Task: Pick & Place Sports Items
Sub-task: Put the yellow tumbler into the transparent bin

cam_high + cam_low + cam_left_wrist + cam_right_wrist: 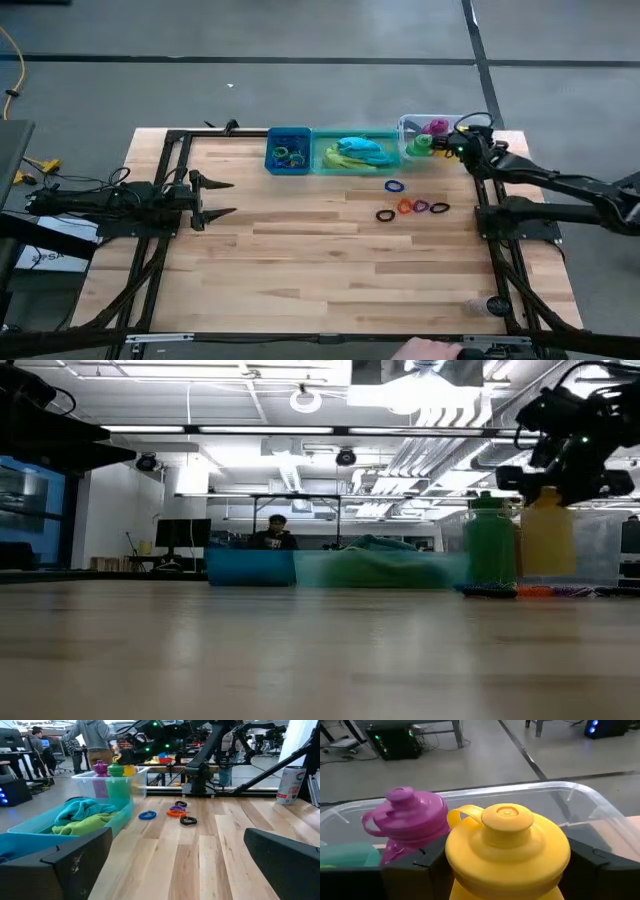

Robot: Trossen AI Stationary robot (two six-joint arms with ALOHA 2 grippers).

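At the left of the high view the left tool [222, 198] lies low over the bare wooden worktop [330, 270], its two dark fingers [65, 865] spread wide apart with nothing between them. To its right, along the upper edge of the worktop, stands a blue rectangular plastic bin [288, 152] with small coloured rubbery rings inside [288, 154]. Touching its right side is a translucent green rectangular bin [357, 153] that holds a crumpled teal cloth [362, 147] lying on a lime-green cloth [345, 162]. Right of centre, on the open wood below the bins, five loose rubbery rings lie near one another: a blue ring [394, 186], a black ring [386, 215], an orange ring [405, 207], a purple ring [421, 206] and another black ring [440, 208]. At the upper right sits a clear rectangular plastic bin [405, 128] containing a small purple plastic bottle [437, 126] and a small green plastic bottle [418, 145]. The right tool [452, 143] is over that clear bin, clamped on a small yellow plastic bottle [506, 851]; the right wrist view shows the dark fingers [412, 870] pressed against both sides of the bottle just under its cap, with the purple bottle just beside it. In the low view the yellow bottle stands upright right of the green one.
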